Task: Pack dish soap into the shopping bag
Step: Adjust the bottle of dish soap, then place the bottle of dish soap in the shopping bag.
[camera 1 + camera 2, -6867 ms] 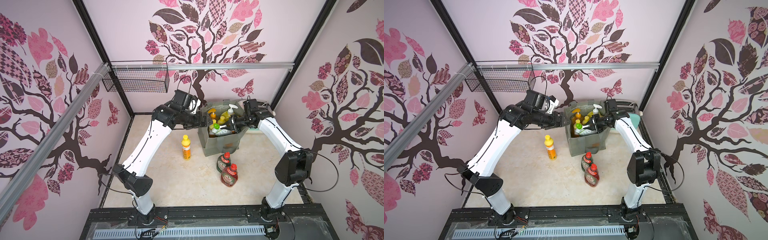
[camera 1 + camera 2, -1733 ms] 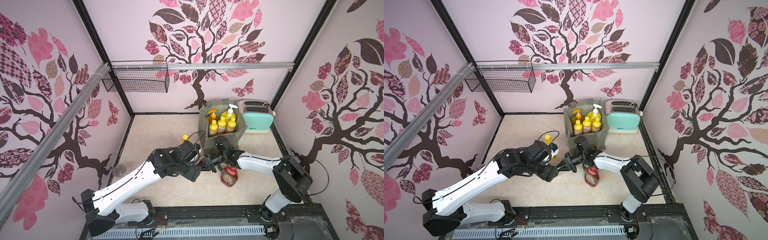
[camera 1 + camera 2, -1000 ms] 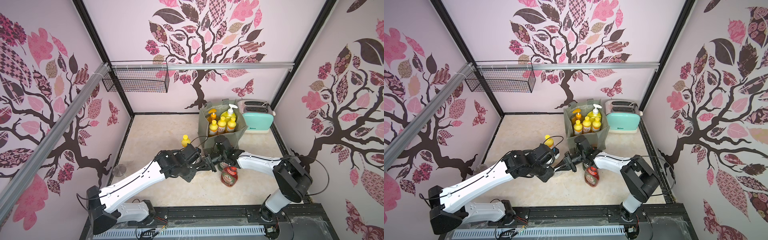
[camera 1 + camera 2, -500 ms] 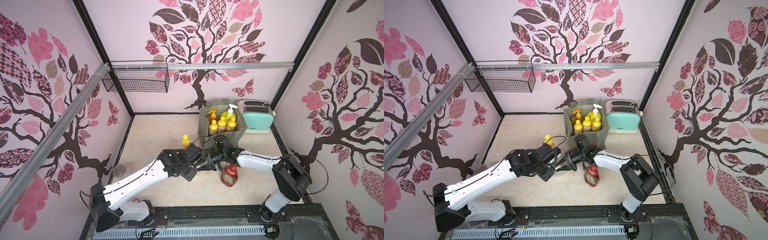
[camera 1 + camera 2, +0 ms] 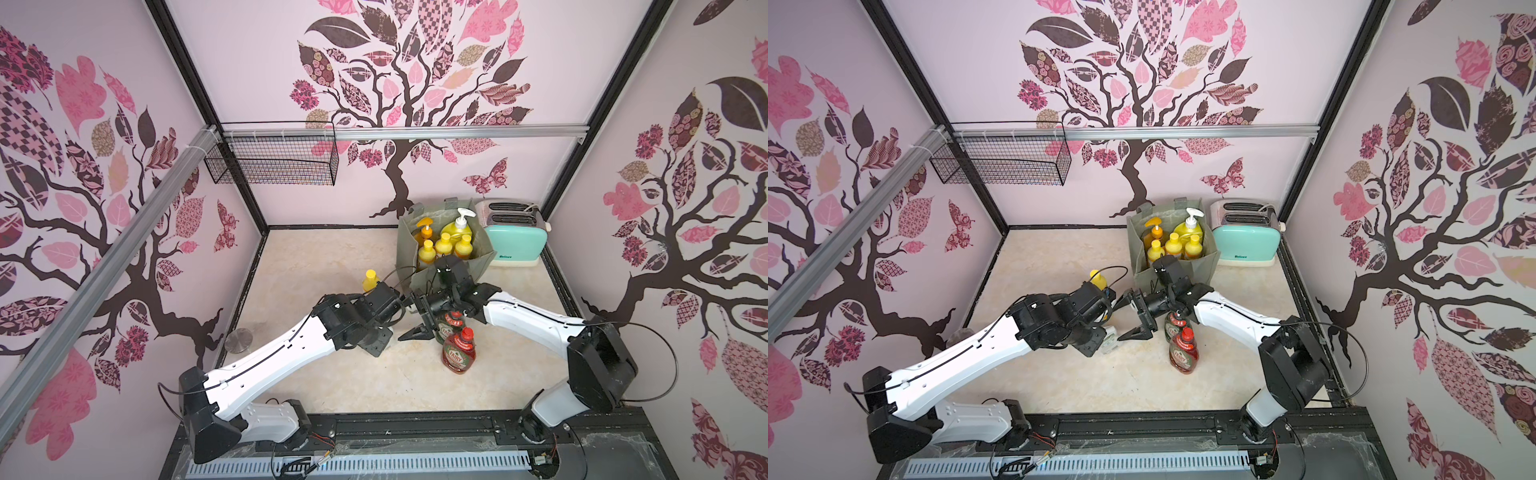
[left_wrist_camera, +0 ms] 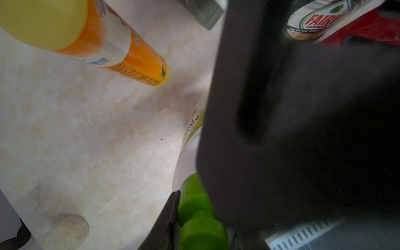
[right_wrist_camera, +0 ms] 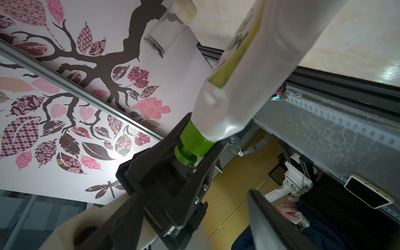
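Observation:
My left gripper (image 6: pixel 199 216) is shut on the green cap (image 7: pixel 192 145) of a white dish soap bottle (image 7: pixel 249 75), held low over the table (image 5: pixel 1109 338). Facing it, my right gripper (image 5: pixel 417 318) stands open, its fingers on either side of the left gripper's jaws and gripping nothing. One orange yellow-capped bottle (image 5: pixel 369 280) stands just behind my left wrist. A green Fairy bottle (image 5: pixel 451 326) and a red one (image 5: pixel 459 353) stand under my right forearm. The grey-green shopping bag (image 5: pixel 482 259) at the back holds several orange and yellow bottles (image 5: pixel 444 245).
A mint toaster (image 5: pixel 515 241) stands right of the bag. A black wire basket (image 5: pixel 274 162) hangs on the back left wall. A small glass jar (image 5: pixel 239 338) sits by the left wall. Bare table lies in front of the Fairy bottles.
My right gripper's jaws have spread wide open. My left gripper has closed on the green cap, and its arm has moved away from the bag.

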{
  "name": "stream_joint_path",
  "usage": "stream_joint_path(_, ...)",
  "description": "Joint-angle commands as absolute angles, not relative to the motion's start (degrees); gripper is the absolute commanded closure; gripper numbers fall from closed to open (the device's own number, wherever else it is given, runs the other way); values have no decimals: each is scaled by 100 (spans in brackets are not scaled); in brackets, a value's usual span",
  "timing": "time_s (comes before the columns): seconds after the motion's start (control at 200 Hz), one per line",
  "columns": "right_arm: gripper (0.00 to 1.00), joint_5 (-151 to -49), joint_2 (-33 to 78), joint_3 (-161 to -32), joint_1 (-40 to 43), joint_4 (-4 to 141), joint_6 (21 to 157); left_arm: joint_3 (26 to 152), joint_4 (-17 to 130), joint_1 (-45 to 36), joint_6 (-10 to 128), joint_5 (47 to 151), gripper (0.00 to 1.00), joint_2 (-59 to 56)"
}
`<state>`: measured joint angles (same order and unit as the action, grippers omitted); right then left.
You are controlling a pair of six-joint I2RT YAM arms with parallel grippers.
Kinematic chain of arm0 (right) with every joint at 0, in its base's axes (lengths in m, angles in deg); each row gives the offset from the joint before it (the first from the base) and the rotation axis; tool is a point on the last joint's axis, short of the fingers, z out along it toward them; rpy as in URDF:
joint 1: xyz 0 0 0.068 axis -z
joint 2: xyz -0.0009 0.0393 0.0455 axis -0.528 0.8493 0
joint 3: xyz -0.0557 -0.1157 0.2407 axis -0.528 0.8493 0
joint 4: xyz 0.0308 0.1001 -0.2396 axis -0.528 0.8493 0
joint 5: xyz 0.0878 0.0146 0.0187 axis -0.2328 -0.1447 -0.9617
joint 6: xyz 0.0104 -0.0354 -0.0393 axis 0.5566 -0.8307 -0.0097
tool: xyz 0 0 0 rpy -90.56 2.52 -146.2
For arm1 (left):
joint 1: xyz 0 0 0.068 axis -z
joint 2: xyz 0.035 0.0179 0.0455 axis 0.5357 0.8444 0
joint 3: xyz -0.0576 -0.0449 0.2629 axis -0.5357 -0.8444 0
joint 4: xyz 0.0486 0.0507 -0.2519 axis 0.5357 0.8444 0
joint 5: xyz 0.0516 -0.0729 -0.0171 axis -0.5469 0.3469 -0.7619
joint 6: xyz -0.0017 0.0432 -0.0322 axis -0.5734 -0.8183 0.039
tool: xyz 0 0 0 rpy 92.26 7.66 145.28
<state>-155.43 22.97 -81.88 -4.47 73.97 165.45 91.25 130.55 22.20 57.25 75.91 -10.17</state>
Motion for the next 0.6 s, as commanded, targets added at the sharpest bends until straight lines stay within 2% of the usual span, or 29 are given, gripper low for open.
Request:
stream_joint_path(0.0, 19, -15367, 2053, -8941, -364, 7487, 16220, 9490, 13149, 2339, 5424, 7793, 100, -1035)
stream_joint_path(0.345, 18, -15125, 1541, -9513, -74, 7796, 15891, 10885, 13755, 2307, 5407, 7912, 100, -868)
stream_joint_path(0.59, 19, -15079, 1329, -10215, 28, 7502, 15754, 12493, 14852, 2302, 5164, 7906, 100, -642)
